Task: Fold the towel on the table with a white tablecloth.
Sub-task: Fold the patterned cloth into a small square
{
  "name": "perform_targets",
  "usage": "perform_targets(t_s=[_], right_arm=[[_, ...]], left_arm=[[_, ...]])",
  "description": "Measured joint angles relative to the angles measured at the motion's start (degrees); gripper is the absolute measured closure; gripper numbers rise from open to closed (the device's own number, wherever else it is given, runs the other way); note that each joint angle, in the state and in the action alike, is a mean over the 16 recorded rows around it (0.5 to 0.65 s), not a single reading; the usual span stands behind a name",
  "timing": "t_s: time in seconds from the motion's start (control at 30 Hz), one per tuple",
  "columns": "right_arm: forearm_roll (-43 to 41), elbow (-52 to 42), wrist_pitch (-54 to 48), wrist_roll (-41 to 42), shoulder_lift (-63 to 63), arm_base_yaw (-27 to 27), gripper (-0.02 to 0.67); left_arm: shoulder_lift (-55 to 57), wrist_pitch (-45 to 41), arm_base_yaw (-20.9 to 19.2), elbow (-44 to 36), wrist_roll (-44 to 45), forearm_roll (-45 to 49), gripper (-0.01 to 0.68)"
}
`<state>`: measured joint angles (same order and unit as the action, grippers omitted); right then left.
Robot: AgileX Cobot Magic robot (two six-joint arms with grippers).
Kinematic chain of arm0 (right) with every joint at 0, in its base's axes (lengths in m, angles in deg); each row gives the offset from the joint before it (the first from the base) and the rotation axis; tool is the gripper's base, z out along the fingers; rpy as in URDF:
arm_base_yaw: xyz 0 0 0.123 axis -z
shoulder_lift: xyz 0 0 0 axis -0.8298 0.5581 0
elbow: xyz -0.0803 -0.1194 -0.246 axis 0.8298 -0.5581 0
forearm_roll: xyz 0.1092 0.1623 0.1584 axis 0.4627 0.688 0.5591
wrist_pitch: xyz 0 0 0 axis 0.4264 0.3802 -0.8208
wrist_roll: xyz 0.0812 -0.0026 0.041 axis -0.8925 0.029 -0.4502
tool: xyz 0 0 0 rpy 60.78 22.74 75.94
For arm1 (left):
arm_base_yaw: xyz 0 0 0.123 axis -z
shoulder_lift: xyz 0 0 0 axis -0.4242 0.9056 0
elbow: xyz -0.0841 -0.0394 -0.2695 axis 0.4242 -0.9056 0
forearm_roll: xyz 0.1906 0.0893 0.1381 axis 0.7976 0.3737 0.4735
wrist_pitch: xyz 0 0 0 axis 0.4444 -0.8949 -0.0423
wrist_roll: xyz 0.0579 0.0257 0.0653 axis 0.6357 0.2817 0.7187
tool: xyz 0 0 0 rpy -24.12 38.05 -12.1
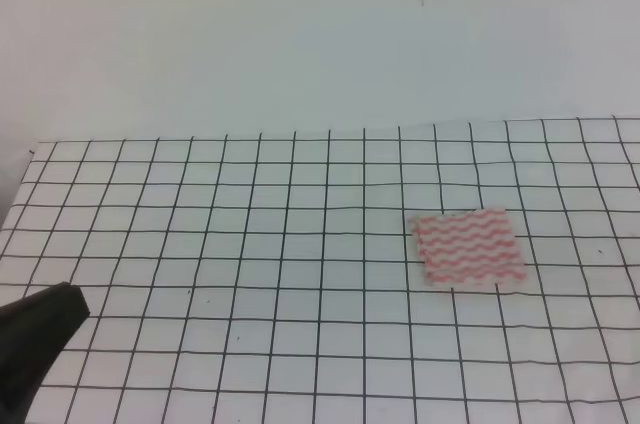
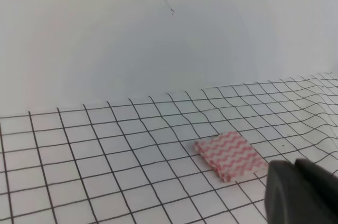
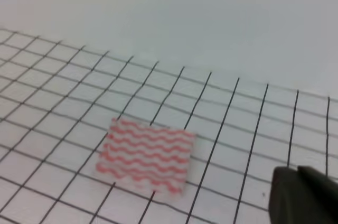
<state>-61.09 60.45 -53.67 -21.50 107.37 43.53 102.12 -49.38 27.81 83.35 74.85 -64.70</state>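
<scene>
The thin pink-and-white wavy-striped rectangular towel [image 1: 468, 248] lies flat on the white black-gridded tablecloth [image 1: 250, 244] that covers the desk. In the high view it sits at about three o'clock from the middle of the cloth, covering a few grid squares. It looks compact, with a doubled edge along its near-left side in my left wrist view (I read that as at least one fold already made, though I cannot count the layers).

My left jaws [image 1: 35, 344] show only as a dark shape low at eight o'clock in the high view, well apart from the towel. My right jaws [image 3: 303, 195] show only as a dark tip at five o'clock in the right wrist view, near the towel but not touching it. Neither holds anything that I can see, and I cannot tell how far either pair stands open.

If another fold is wanted, I judge the right side should do it, since the towel lies on its half. I would come down at one short edge, pinching only the towel's layers and not the tablecloth beneath, which already ripples at the far right. Then I would lift low, carry the edge straight over to the opposite edge, and let go only when the corners match.
</scene>
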Motion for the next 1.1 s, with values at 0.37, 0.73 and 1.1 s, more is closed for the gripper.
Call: perform_targets(t_s=[0.37, 0.73, 1.1], right_arm=[[0.79, -8.34, -0.30, -0.08, 0.01, 0.00, 0.649], [0.79, -11.67, -2.00, -0.02, 0.01, 0.00, 0.649], [0.79, -11.88, -3.12, -0.01, 0.01, 0.00, 0.649]], left_arm=[[-0.08, 0.61, -0.03, -0.59, 0.01, 0.97, 0.674], [-6.96, 10.35, -2.98, -7.32, -20.03, 26.44, 0.675], [-18.18, 16.77, -6.45, -21.73, -40.12, 49.15, 0.674]])
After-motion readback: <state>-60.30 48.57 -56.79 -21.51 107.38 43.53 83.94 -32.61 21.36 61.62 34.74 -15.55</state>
